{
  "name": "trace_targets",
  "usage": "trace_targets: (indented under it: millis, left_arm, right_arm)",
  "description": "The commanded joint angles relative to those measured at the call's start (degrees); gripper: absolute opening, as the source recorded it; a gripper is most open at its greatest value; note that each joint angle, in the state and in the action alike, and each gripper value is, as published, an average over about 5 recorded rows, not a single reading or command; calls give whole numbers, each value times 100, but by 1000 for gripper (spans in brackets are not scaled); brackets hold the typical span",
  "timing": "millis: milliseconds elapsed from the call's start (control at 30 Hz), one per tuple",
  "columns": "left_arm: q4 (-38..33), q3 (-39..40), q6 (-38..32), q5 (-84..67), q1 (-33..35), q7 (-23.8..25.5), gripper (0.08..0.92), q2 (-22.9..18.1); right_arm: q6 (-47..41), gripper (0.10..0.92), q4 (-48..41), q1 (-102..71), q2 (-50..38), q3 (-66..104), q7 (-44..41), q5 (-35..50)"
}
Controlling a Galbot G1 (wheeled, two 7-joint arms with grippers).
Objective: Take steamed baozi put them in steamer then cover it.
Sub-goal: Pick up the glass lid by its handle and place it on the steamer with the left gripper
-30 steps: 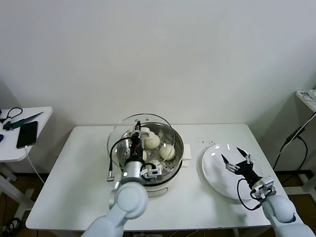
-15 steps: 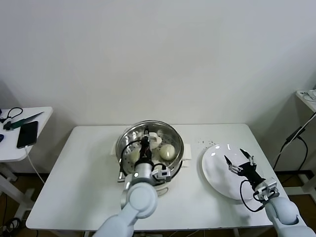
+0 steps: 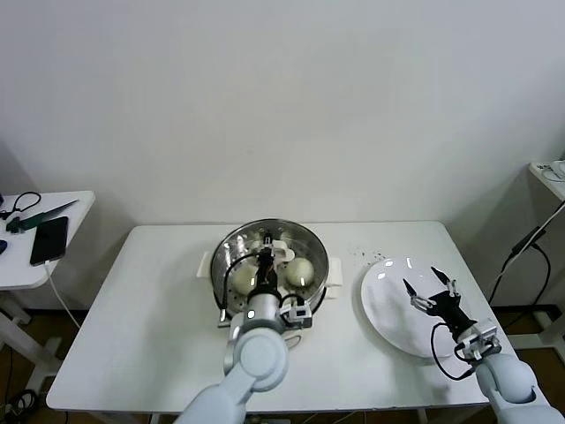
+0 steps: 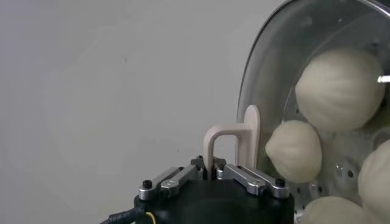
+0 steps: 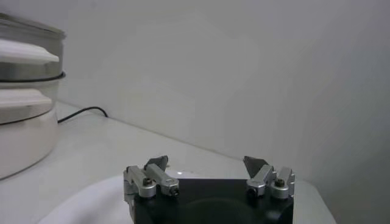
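Glass lid (image 3: 272, 263) has come down level onto steamer (image 3: 320, 287) over baozi (image 3: 300, 270), left gripper (image 4: 211, 172) clamped on its handle (image 4: 234, 140) to seat it; right gripper (image 3: 432, 293) idle, jaws apart over plate (image 3: 388, 322).

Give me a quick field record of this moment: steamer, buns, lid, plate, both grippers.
steamer: centre of white table, lid on
baozi: inside steamer, four visible in left wrist view
lid: clear glass, resting on steamer
left gripper: shut on lid handle
right gripper: open, holding nothing, over plate
plate: white, no buns on it
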Motion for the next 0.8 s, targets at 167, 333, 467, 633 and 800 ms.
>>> trace_targets:
  millis: [167, 333, 467, 633, 800]
  left_arm:
    - [87, -1, 281, 61, -14, -46, 151, -45]
    - [111, 20, 281, 68, 30, -102, 151, -31]
    - [108, 41, 281, 60, 47, -157, 151, -17]
    - [96, 34, 281, 47, 69, -182, 151, -11]
    - [-18, -6, 277, -68, 74, -116, 151, 34]
  right_arm:
    - [21, 823, -7, -22, 7, 44, -28, -6]
    - [29, 823, -7, -26, 15, 59, -49, -10]
    - [32, 823, -2, -24, 25, 69, -59, -13]
    - [35, 823, -11, -24, 35, 71, -79, -18]
    - [28, 823, -9, -22, 31, 74, -91, -17]
